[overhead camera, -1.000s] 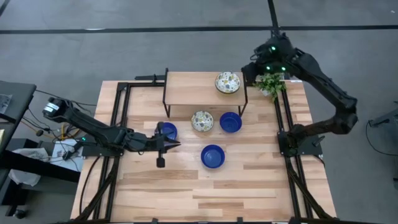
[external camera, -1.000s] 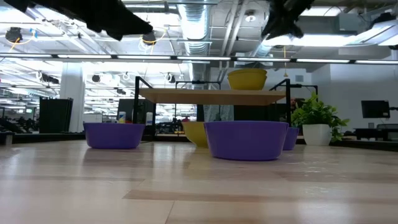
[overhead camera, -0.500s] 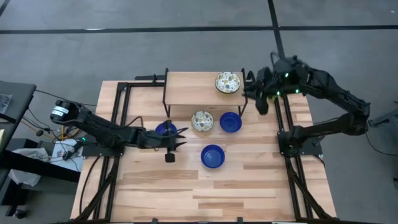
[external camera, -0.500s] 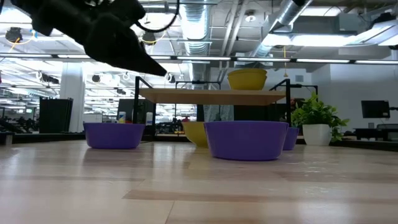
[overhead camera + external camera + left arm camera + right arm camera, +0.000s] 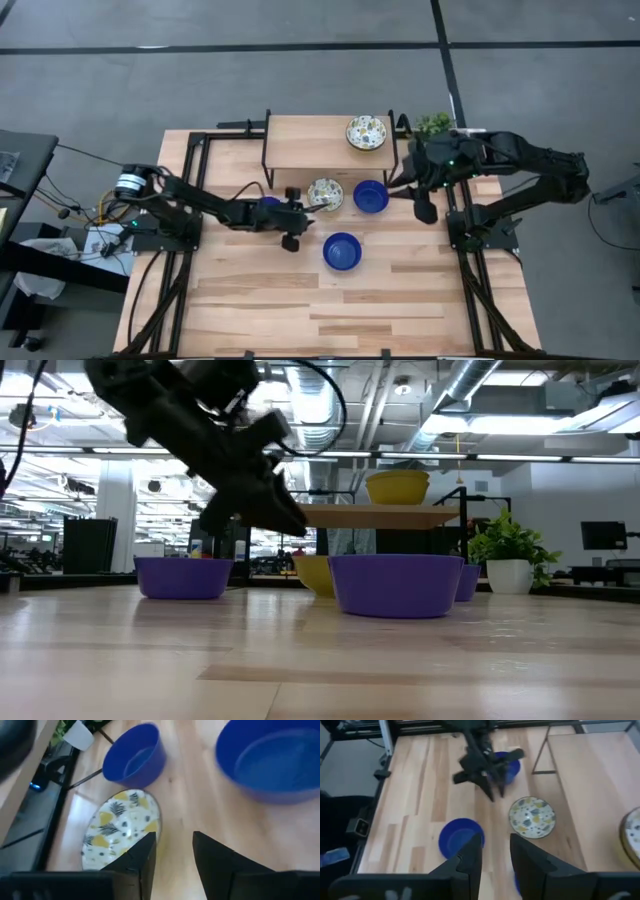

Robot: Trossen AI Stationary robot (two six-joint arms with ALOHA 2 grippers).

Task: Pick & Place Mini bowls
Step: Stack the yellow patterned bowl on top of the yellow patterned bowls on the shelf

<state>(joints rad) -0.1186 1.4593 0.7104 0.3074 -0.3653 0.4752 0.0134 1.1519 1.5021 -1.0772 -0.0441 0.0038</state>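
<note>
Pale wood planks make up the worktop (image 5: 400,300) I am watching from above, with a raised wooden shelf (image 5: 310,145) on dark metal legs toward its far side. On the shelf's right part sit two stacked cream-white mini bowls with a speckled floral inside (image 5: 366,132). A third cream-white floral mini bowl (image 5: 325,194) rests on the worktop just in front of the shelf, and a glossy solid blue mini bowl (image 5: 370,196) sits just to its right. Another blue mini bowl (image 5: 342,251) lies nearer, apart from those two. A third blue mini bowl (image 5: 268,206) is on the left, mostly hidden under my left arm.

The left gripper (image 5: 298,208) reaches across from the left and hangs just beside the floral bowl on the worktop, above the surface; its fingers (image 5: 142,857) stand apart, holding nothing. The right gripper (image 5: 420,195) hovers at the right edge, right of the blue bowl, fingers (image 5: 470,855) parted and empty. A small green plant (image 5: 432,124) sits at the far right corner.
</note>
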